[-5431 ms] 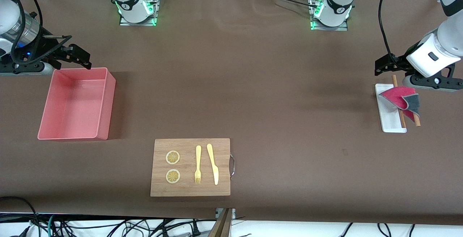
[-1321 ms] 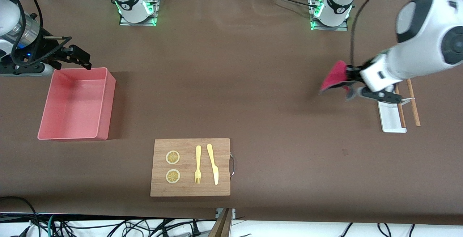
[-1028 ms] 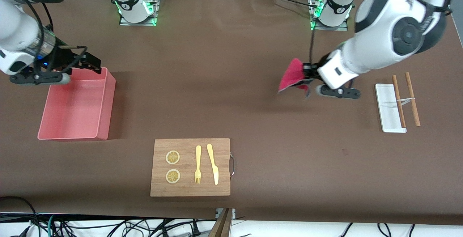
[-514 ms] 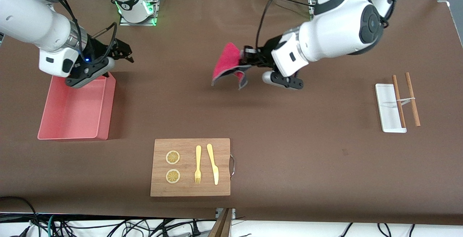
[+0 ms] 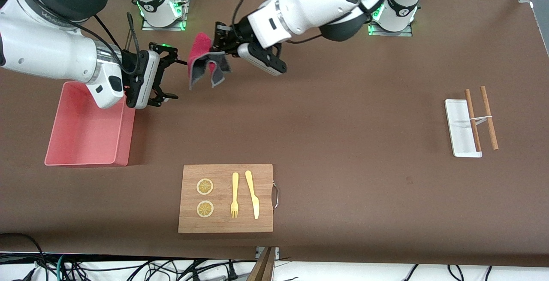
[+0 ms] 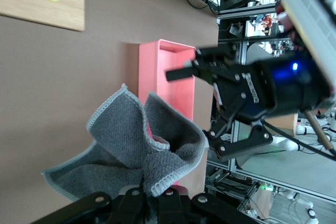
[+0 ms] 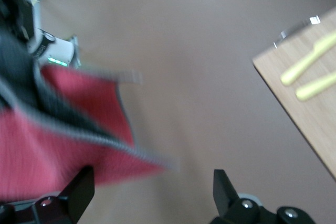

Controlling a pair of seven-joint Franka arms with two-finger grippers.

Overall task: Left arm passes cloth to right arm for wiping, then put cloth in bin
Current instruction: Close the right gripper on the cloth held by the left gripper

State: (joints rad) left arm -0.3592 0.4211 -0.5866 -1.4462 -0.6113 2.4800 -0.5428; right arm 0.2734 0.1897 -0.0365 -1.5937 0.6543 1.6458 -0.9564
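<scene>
The cloth (image 5: 201,60), crimson-pink on one face and dark grey on the other, hangs crumpled in the air over the table between the two bases. My left gripper (image 5: 218,44) is shut on its upper edge; the left wrist view shows the grey folds (image 6: 131,150) pinched at the left gripper (image 6: 157,203). Beside the cloth, toward the bin, my right gripper (image 5: 171,73) stands open and faces it with nothing between its fingers. In the right wrist view the pink cloth (image 7: 63,129) lies just ahead of the right gripper (image 7: 152,182). The pink bin (image 5: 55,143) is empty.
A wooden cutting board (image 5: 226,225) near the front edge carries two lemon slices (image 5: 205,186), a yellow fork (image 5: 234,195) and a knife (image 5: 253,194). A small white tray (image 5: 460,131) with two wooden sticks (image 5: 489,118) lies at the left arm's end.
The left arm has carried the cloth across the table toward the right arm's end. The right arm has swung away from the bin and turned its open gripper toward the cloth.
</scene>
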